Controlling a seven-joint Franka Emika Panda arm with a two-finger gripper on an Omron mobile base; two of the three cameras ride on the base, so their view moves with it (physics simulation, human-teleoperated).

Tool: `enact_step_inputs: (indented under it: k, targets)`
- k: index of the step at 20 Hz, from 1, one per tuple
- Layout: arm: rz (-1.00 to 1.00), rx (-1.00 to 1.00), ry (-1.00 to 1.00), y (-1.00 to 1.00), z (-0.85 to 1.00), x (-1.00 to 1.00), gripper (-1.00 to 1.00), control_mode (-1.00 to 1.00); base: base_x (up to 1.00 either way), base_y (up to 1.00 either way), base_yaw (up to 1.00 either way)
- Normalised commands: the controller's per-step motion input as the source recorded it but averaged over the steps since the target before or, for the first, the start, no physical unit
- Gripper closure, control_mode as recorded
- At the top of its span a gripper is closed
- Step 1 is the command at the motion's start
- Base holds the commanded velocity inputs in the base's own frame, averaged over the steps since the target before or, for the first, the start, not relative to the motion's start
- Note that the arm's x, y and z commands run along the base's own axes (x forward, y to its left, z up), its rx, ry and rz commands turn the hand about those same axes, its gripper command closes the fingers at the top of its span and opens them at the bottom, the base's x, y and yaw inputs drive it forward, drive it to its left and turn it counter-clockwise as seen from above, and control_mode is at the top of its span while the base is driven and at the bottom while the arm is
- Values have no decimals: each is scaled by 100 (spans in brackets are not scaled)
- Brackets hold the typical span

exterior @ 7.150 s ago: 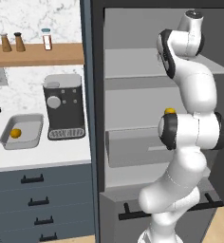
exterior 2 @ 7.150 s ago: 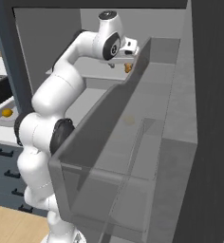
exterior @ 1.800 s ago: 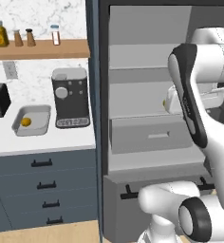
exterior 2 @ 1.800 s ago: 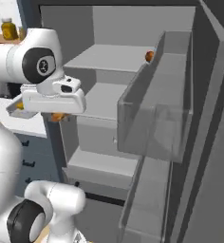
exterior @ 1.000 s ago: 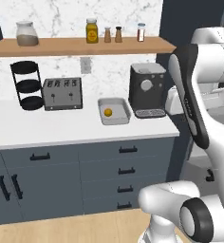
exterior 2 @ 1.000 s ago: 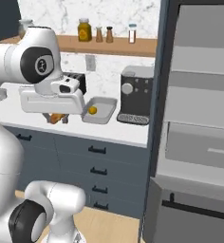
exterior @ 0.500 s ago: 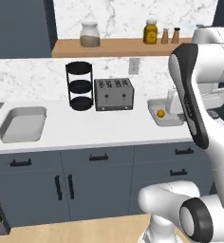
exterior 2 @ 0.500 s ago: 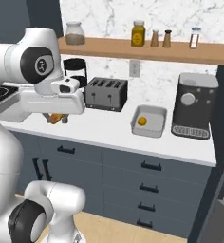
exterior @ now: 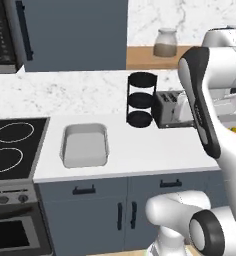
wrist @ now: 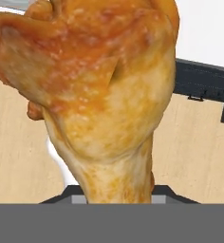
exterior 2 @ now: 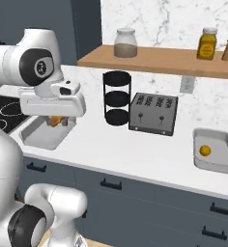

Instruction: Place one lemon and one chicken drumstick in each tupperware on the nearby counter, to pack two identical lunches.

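Note:
My gripper (exterior 2: 57, 117) is shut on a golden-brown chicken drumstick (exterior 2: 54, 120), which hangs under the white hand. In the hand view the drumstick (wrist: 99, 95) sits close up, with wooden floor and dark drawer fronts behind it. An empty tupperware (exterior: 85, 145) lies on the white counter (exterior: 140, 155) beside the stove; in the right base view this tupperware (exterior 2: 38, 137) is just behind the held drumstick. A second tupperware (exterior 2: 215, 161) stands far to the right with a lemon (exterior 2: 205, 150) in it.
A black tiered stand (exterior 2: 117, 99) and a toaster (exterior 2: 152, 114) stand at the back of the counter between the two containers. A wooden shelf (exterior 2: 159, 60) with jars hangs above. The stove (exterior: 10, 150) borders the counter on the left.
The base has driven left along the counter, so the fridge and coffee machine slid out of view and the stove and empty tupperware came in. The drumstick stays gripped.

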Motion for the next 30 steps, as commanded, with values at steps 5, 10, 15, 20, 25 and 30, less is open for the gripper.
enact_step_inputs:
  k: [5,10,15,20,25,30]
  targets:
    - [0,0,0,0,0,0,100,100,53,100,-20]
    - [0,0,0,0,0,0,100,100,10,85,-13]
    - [0,0,23,22,-74,44,100,-100,7,10,-1]
    - [0,0,24,38,-100,67,100,-100,0,0,0]
    - [-3,0,15,1,-100,100,100,-100,0,0,0]
    - [-2,0,5,0,-91,100,100,-100,0,0,0]
